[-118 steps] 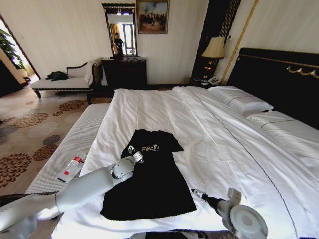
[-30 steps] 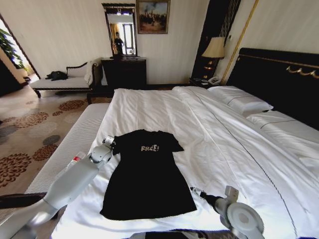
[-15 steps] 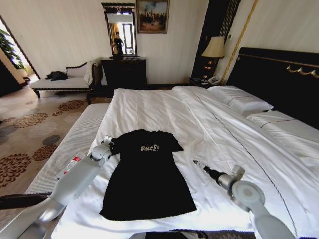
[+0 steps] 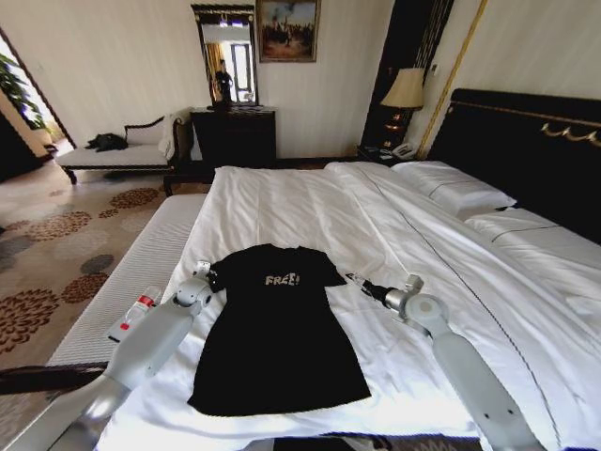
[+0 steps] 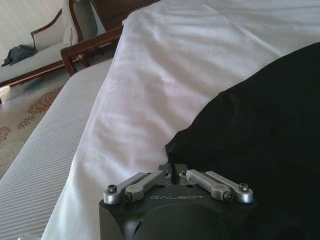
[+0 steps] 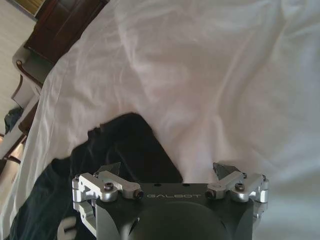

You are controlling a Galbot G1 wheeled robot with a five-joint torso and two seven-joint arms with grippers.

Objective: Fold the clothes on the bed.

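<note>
Currently, one item for folding: a black T-shirt (image 4: pixel 279 329) with white "FREE!" lettering across the chest. It lay flat and face up on the bed (image 4: pixel 394 225), on the white sheet near the bed's foot-side edge, collar pointing toward the far end of the mattress, hem toward the robot. Body and hem were spread out. The sleeve on the robot's left lay drawn out to the side; the sleeve on the right lay out flat.

Left hand (image 4: pixel 206 272): at the T-shirt's left sleeve edge, beside the collar. In the left wrist view its fingers (image 5: pixel 131 185) were drawn close together with a thin edge of black cloth caught between them, so it was judged to be pinching the sleeve.

Right hand (image 4: pixel 357 281): just beside the T-shirt's right sleeve, over the white sheet. In the right wrist view the fingers (image 6: pixel 102 189) stood wide apart, holding nothing, with the sleeve end lying between and ahead of them.

Progress, as a judgement: early. No fold across the body was visible; one sleeve gripped, the other not yet taken. The folding itself remained to be done.

Also noted, beyond the T-shirt on the left: a bottle (image 4: pixel 134 314) with a red label on the striped bench at the bed's side.
</note>
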